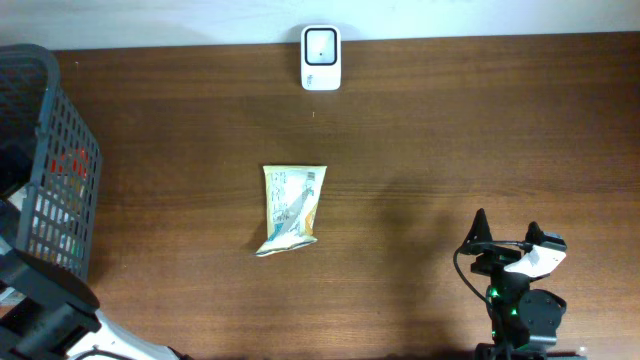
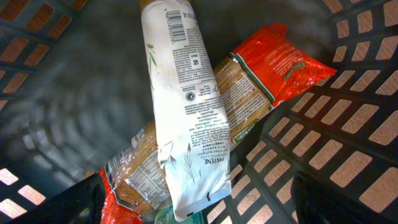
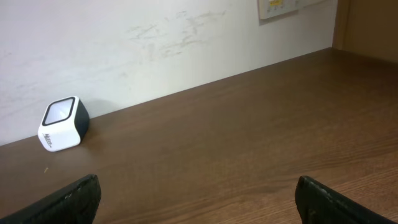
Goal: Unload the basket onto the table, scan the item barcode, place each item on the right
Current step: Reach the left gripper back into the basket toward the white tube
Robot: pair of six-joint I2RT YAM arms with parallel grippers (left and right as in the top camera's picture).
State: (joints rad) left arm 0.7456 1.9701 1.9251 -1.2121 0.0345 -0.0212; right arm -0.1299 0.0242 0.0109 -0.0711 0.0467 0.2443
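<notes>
R hand [image 1: 507, 224] blk, white cap [image 1: 540, 258], green LEDs [image 1: 494, 295], blk cable [image 1: 461, 262]

the white packet [image 2: 186, 118] bears a barcode [image 2: 177, 26] and small print, one word seemingly "pantene".

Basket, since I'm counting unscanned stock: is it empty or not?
Not empty: a white packet lies across an orange packet inside the basket.

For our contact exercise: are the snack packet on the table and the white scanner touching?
Apart. The overhead view shows a wide gap between the snack packet and the scanner.
</notes>
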